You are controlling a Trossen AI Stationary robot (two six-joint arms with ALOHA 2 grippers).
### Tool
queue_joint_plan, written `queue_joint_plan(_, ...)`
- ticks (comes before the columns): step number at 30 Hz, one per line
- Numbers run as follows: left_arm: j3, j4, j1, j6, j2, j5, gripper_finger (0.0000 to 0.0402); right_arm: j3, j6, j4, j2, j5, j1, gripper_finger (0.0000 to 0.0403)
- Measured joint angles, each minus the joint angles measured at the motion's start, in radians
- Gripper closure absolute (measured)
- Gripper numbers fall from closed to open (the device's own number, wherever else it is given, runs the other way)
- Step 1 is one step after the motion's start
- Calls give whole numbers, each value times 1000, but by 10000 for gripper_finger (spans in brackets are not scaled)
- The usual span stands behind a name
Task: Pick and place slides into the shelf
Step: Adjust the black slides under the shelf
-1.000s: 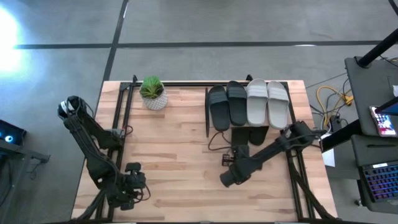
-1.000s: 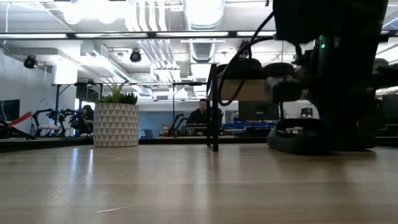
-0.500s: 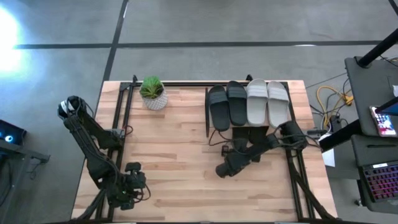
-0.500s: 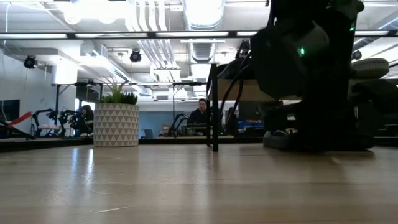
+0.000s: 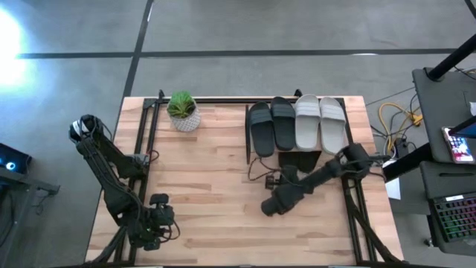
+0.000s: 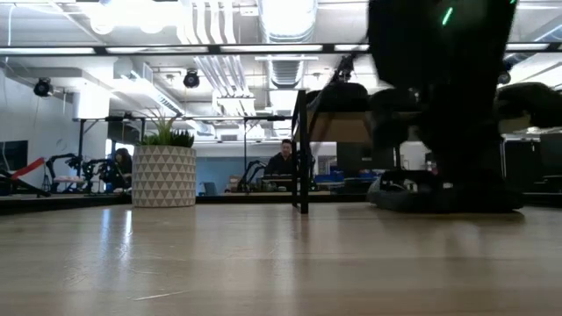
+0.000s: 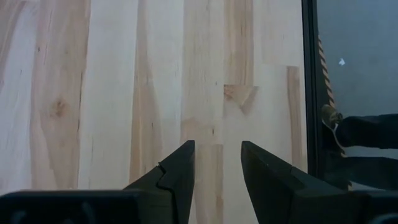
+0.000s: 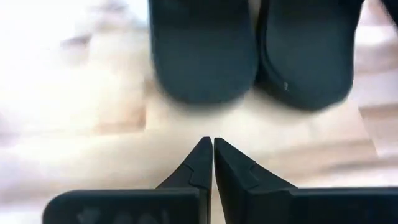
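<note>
Slides: four atop shelf [image 5: 251, 152]; black pair [image 8: 249, 50] beneath, for access.
Right gripper [image 8: 212, 152]: fingers closed, empty, facing pair.
Left gripper [image 7: 214, 163]: parted, parked near-left.

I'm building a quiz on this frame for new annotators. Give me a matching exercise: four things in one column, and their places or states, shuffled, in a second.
Things:
1. left gripper
2. right gripper
3. grey slides
4. potted plant

Places or states:
A. on top of the shelf, beside a black pair
B. fingers shut, facing two black slides on the table
C. fingers open over bare wood
D. at the table's far edge, left of the shelf

Pairs: 1-C, 2-B, 3-A, 4-D
</note>
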Motion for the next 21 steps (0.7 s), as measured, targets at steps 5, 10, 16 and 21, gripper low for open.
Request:
queue_joint_plan(5,0,0,0,1,0,0,286,55,-35,8,-19,-91,81,394)
queue_joint_plan(10,0,0,0,5,0,0,286,49,56,-39,-18,-193,171,394)
queue_joint_plan(16,0,4,0,5,0,0,286,-11,104,-107,-18,-329,221,394)
queue_joint_plan(21,0,9,0,0,0,-1,286,-53,106,-104,-18,-289,227,394)
